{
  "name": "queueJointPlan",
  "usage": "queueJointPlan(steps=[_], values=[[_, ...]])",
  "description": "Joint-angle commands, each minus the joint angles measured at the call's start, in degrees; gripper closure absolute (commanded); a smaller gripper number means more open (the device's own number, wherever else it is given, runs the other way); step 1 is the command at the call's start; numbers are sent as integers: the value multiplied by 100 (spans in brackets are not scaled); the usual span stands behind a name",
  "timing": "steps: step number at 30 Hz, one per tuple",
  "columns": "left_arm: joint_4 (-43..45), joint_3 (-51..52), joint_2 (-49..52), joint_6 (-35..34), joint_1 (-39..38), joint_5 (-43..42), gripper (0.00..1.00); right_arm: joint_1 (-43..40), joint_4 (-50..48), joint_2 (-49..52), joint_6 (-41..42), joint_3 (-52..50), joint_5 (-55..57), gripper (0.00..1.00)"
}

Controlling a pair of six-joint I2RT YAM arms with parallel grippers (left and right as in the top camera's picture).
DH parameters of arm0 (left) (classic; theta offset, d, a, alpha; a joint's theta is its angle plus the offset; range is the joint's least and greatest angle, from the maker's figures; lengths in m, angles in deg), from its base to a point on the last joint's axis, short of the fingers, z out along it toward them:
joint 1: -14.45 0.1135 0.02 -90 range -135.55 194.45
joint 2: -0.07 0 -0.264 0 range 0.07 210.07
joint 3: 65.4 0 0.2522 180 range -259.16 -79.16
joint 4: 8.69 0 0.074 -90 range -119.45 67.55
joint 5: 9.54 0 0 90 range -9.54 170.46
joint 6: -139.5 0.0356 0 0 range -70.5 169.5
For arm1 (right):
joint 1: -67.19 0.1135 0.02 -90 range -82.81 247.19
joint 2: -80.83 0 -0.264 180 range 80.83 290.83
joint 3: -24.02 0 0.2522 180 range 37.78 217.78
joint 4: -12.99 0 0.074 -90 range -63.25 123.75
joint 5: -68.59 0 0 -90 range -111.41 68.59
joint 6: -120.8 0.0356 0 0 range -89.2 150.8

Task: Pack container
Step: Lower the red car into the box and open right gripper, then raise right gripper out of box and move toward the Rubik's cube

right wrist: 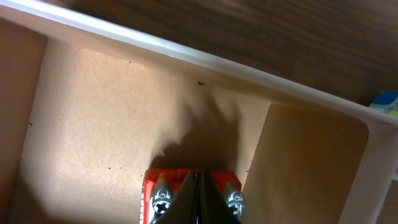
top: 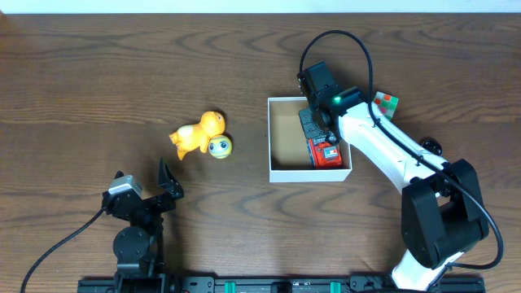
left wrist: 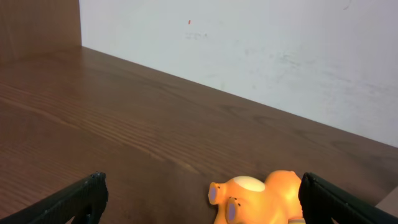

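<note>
Only the wrist view shows right claw [right wrist: 199,182] pressed together inside the container [right wrist: 186,53] — left claw [left wrist: 202,194] spread.

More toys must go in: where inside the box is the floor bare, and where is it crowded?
Bare: the box's left half, cardboard between its left wall and the red toy. Crowded: the right side, where the right tool hangs over the red toy near the right wall.
</note>
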Motion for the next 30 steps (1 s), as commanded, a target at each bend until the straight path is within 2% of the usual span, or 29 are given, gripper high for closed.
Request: queueJointPlan(steps=[1, 19, 30], values=[[-199, 120, -35, 96, 28, 9, 2, -22, -35, 68, -37, -31, 2, 99], [-199, 120, -35, 96, 28, 7, 2, -22, 4, 227, -39, -57, 2, 98], [-199, 120, -35, 96, 28, 7, 2, -269, 404, 227, -42, -57, 4, 99]])
